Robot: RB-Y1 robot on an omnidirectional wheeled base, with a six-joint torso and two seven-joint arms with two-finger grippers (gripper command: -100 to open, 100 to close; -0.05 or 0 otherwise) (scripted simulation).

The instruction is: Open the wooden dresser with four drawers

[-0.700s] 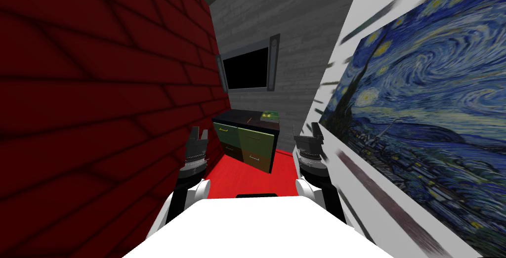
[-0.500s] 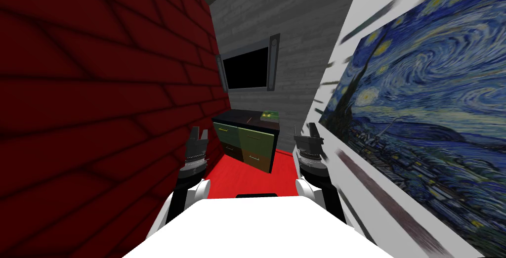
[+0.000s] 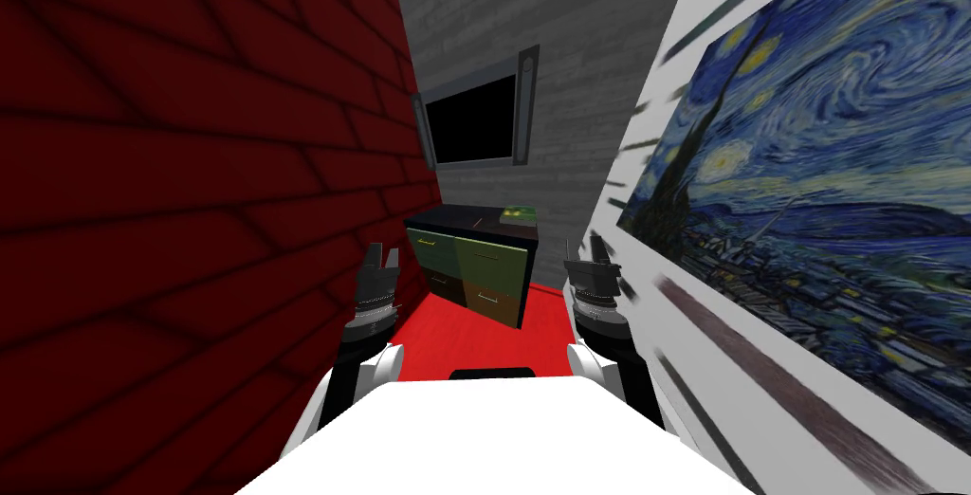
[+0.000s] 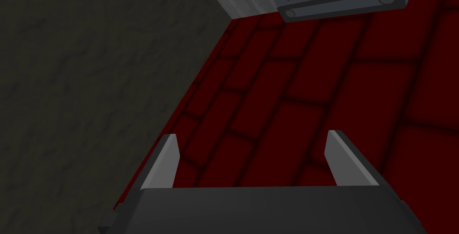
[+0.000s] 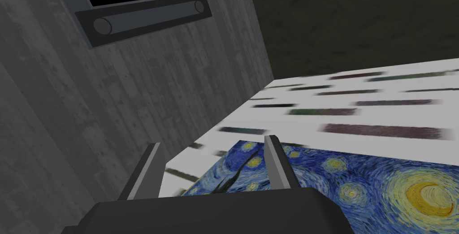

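Note:
The dresser (image 3: 477, 265) stands ahead at the end of a narrow passage, against the grey back wall. It has a dark top and four drawer fronts in green and brown, each with a small pale handle, all shut. My left gripper (image 3: 381, 260) is raised beside the red brick wall, short of the dresser, open with nothing between its fingers (image 4: 162, 164). My right gripper (image 3: 592, 254) is held up close to the white wall on the other side, also open and holding nothing, its fingers (image 5: 277, 166) standing apart.
A red brick wall (image 3: 190, 195) closes the left side. A white wall with a large blue swirling painting (image 3: 815, 195) closes the right. A dark-framed black panel (image 3: 471, 122) hangs above the dresser. A small green item (image 3: 518, 213) lies on its top. The floor (image 3: 427, 333) is red.
The whole head view has shifted and rolled a little, so I have moved slightly towards the dresser. Both arms keep their pose.

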